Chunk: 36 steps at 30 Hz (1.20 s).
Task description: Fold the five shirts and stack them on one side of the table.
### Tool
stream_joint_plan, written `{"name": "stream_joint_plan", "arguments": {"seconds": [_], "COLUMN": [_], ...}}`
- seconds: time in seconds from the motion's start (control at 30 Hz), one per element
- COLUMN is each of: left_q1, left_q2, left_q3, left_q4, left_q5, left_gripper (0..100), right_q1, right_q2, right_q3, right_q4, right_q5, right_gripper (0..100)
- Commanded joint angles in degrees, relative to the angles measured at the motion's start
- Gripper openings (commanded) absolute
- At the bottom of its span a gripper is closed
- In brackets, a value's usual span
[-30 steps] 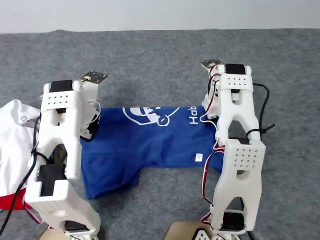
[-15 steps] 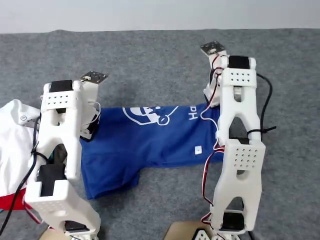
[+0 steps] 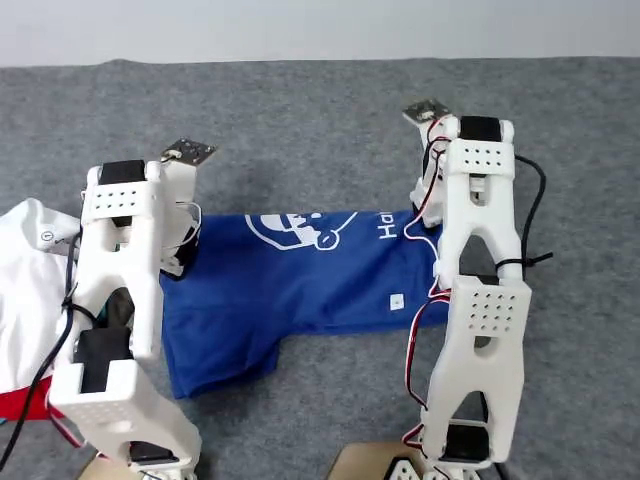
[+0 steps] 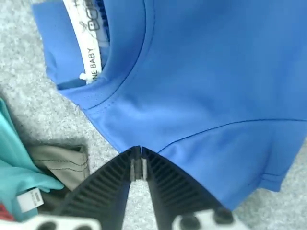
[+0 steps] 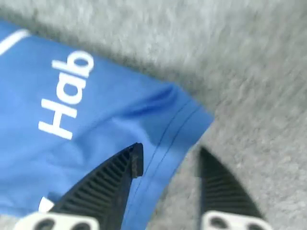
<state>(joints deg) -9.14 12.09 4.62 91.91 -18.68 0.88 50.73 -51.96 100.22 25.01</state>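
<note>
Blue shirt [image 3: 300, 290] flat on the grey bench [image 3: 320, 130], long axis across it. The collar points toward my left end effector [image 4: 138, 165], pinched together on the shoulder edge. My right end effector [image 5: 170, 158] stands apart over the hem corner. A white garment [image 3: 30, 290] is heaped beside the collar end.

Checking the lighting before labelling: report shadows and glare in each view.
High view: soft, even light, no glare on the blue shirt. Left wrist view: dark shadow around the beige cloth beside the left gripper. Right wrist view: a shadow band on the grey table cover along the shirt's edge.
</note>
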Motion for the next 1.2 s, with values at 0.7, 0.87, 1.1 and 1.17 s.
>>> {"name": "stream_joint_plan", "arguments": {"seconds": [0.7,0.87,1.1,1.17], "left_q1": [-0.09,-0.09,-4.84,-7.74], "left_q2": [-12.22,-17.05,-22.77,-24.53], "left_q3": [-0.22,1.27,7.08,7.43], "left_q4": [2.2,2.46,2.99,2.99], "left_q5": [1.41,2.46,2.02,1.85], "left_gripper": [1,1,1,1], "right_q1": [0.4,0.4,3.56,6.2], "right_q2": [-42.15,-43.56,-43.47,-43.38], "right_q3": [47.03,58.11,71.56,73.23], "right_q4": [1.19,-6.64,-20.26,-23.25], "right_q5": [1.85,1.85,7.56,7.74], "right_gripper": [0.9,0.9,0.9,0.9]}}
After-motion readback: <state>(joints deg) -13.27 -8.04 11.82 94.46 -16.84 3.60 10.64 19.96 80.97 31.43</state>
